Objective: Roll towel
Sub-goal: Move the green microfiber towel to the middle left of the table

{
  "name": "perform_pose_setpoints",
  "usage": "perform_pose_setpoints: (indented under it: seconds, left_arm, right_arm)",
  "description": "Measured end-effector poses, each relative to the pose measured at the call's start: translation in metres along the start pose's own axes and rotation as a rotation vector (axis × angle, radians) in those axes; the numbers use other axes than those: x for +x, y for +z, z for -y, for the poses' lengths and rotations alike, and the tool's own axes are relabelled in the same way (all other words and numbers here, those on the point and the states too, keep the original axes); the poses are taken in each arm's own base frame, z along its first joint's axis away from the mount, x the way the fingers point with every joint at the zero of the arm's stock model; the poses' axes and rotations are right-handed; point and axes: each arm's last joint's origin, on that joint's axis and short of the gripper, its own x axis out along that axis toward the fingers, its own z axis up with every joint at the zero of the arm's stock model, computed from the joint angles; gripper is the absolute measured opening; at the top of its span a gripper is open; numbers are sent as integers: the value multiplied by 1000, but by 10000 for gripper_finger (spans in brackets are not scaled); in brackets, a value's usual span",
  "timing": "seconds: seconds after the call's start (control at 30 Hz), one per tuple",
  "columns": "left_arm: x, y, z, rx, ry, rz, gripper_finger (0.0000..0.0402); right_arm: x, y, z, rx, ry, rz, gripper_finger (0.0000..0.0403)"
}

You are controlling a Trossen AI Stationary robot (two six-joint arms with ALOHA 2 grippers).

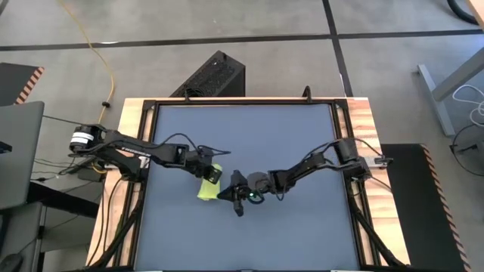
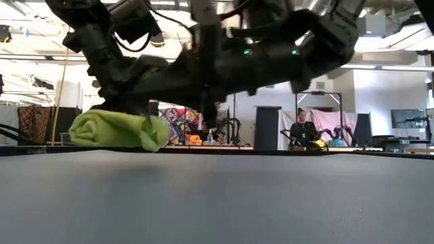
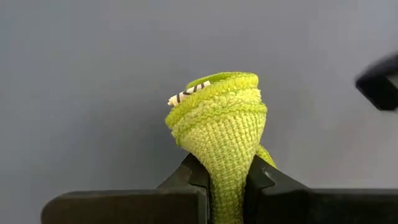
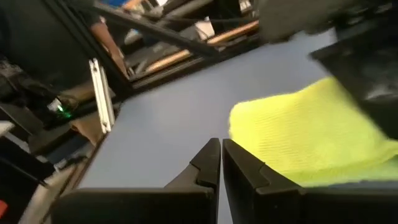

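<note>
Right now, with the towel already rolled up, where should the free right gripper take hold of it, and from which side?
Probably the free end of the towel, approached from the right. The left gripper is shut on one end of the roll, so only the other end is clear. The right gripper, fingers nearly together and empty beside the roll, would need to open first.

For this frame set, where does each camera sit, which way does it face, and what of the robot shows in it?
High view: overhead, looking straight down; both arms, left gripper shut on the towel, right gripper beside it.
Low view: table-top height, looking level across the table into the room; arms overhead, rolled towel.
Left wrist view: looks past its own fingers pinching the towel.
Right wrist view: own fingers nearly together, empty, towel ahead.
Shared: all four show the towel.
</note>
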Motion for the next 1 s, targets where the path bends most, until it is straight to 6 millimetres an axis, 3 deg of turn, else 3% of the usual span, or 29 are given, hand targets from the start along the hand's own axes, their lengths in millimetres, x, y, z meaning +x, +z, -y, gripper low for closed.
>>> perform_pose_setpoints:
  seconds: [0.23, 0.5, 0.73, 1.0]
  left_arm:
    - [2, 0, -2, 0, 1, -8, 16]
    - [1, -1, -4, 26, 9, -40, 16]
    - [1, 0, 4, 179, -111, -69, 16]
    - [1, 2, 5, 176, -120, -46, 16]
  right_arm:
    - [34, -9, 3, -13, -66, -133, 35]
    - [35, -10, 3, -41, -98, -166, 19]
    - [35, -9, 4, -133, -94, -159, 26]
    - [34, -14, 4, -132, -26, -246, 22]
